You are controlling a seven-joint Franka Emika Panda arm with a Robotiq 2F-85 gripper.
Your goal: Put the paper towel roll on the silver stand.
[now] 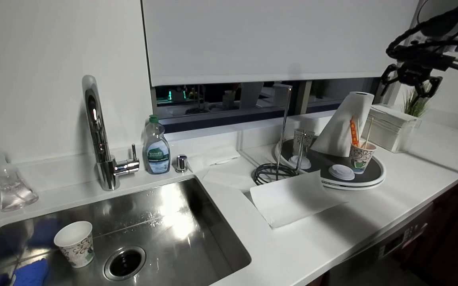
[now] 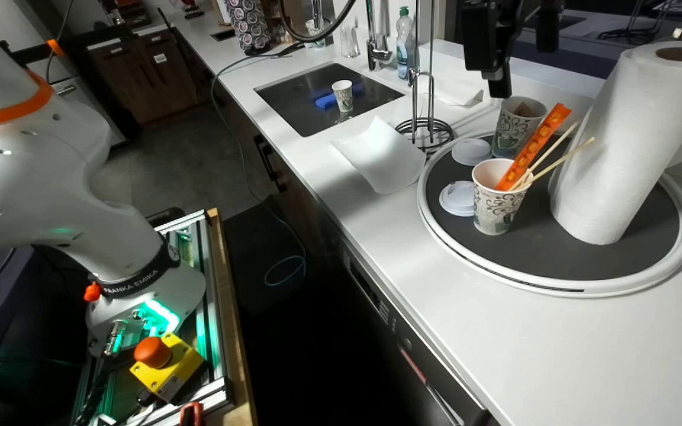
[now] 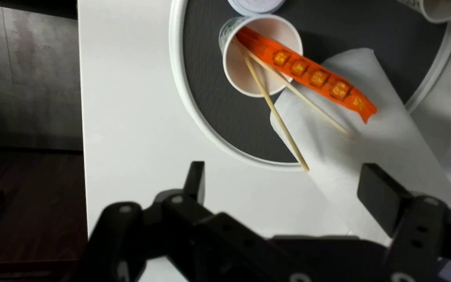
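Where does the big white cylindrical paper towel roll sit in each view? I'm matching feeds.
In an exterior view: paper towel roll right of centre, mid-height.
In an exterior view: paper towel roll at upper right.
Wrist view: paper towel roll in the right half.
Shared landmark: orange patterned strip poking from a printed paper cup.

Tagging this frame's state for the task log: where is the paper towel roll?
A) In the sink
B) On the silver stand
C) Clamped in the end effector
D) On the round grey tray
D: in both exterior views the lower end of the paper towel roll rests on the round grey tray, while the silver stand carries no roll.
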